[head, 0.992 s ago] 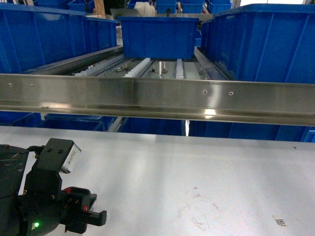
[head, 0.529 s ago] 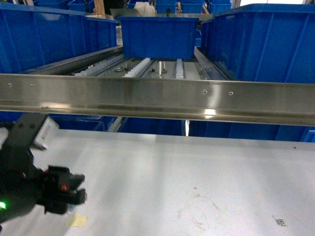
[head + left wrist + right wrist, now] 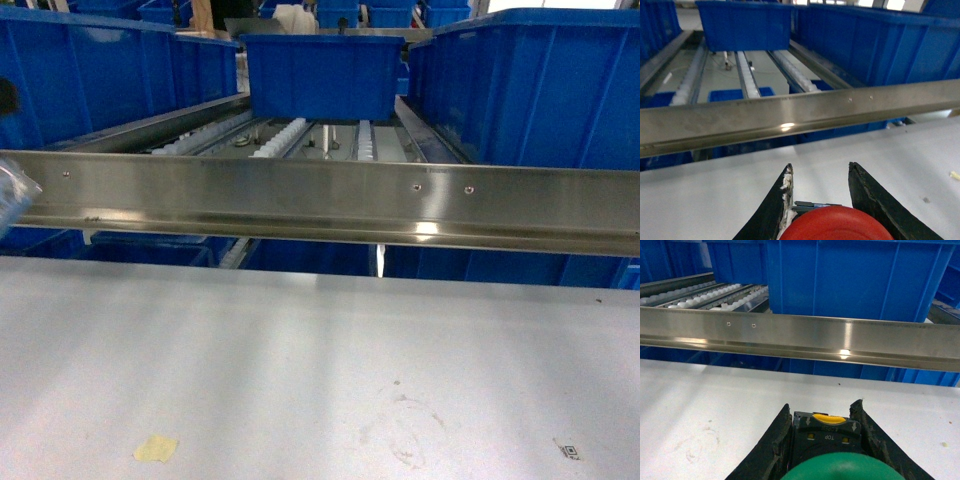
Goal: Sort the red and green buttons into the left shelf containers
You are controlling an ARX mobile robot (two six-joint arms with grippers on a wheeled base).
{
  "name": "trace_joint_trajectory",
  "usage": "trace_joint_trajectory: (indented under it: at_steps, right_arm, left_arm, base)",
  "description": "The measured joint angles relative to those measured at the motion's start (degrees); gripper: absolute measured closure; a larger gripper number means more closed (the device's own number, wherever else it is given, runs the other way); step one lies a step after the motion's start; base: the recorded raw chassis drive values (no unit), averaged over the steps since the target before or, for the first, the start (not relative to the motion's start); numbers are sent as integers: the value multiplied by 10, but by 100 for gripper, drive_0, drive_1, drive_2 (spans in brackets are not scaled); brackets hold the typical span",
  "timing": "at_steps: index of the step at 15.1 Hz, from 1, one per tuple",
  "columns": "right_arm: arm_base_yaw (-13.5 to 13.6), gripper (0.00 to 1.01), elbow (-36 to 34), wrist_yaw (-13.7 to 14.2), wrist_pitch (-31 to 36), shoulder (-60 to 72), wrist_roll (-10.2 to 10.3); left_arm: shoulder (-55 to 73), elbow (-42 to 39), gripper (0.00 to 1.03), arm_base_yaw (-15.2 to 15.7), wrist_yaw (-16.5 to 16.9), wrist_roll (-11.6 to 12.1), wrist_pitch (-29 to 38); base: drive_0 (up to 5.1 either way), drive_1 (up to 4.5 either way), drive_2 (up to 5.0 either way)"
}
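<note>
The red button (image 3: 837,226) sits between the black fingers of my left gripper (image 3: 822,167), which is shut on it. Only its round cap and a bit of dark body show. My right gripper (image 3: 822,406) is shut on the green button (image 3: 840,469), clamping its dark switch body (image 3: 826,432) with the yellow tab facing forward. Both grippers hover over the white table (image 3: 320,370), in front of the steel rail (image 3: 320,200). The left shelf container (image 3: 100,70), a deep blue bin, stands behind the rail at the left. Neither gripper shows in the head view.
A blue bin (image 3: 322,75) sits mid-shelf on roller tracks (image 3: 290,135), and a large one (image 3: 530,90) stands at the right. More blue bins lie under the shelf. A yellowish scrap (image 3: 155,448) lies on the table. A blurred sliver (image 3: 12,195) shows at the left edge.
The left arm, low at the front left a second ago, has moved left and up out of the head view. The yellowish scrap now shows where it was.
</note>
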Motion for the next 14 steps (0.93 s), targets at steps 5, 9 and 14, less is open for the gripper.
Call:
trace_joint_trajectory:
  at_steps: [5,9,14]
  right_arm:
    - [0,72,0,0,0,0,0]
    - [0,72,0,1,0,0,0]
    - [0,72,0,1,0,0,0]
  left_arm:
    - [-23,-19,74,7,-75,-12,52]
    - [-25,-20,74,5,-74,-12,56]
    - [-25,-21,74,5,-75,-12,56]
  base:
    - [-97,52,52]
    - [-465,275,275]
    - [-483,191,306]
